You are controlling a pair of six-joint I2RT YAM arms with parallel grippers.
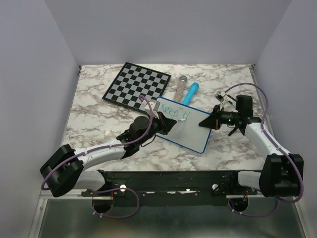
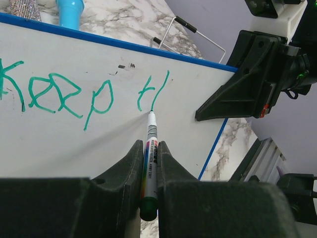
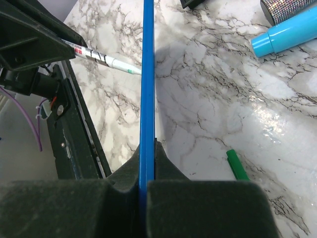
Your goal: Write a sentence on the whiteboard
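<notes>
Two arms meet at the whiteboard [image 1: 190,131], which you find near the middle of the marble table [image 1: 99,119], just in front of the chessboard [image 1: 137,85]. From the top view you see only that the left gripper [image 1: 156,124] is over the board's left part and the right gripper [image 1: 215,121] is at its right edge; the jaws themselves are too small to judge there. The left wrist view gives you what is missing: both fingers are pressed together on a green marker [image 2: 152,134], and its tip touches the white surface at the foot of the last stroke. In this view you can read the sentence [image 2: 64,94] so far, green letters "Keep" and then two strokes of a next word. The right wrist view shows the board only edge-on, as a thin blue line, with the right jaws clamped on that rim. It shows you also a small green cap [image 3: 237,163] lying on the marble, beside the board, and a light blue tube [image 3: 287,32] further away.
</notes>
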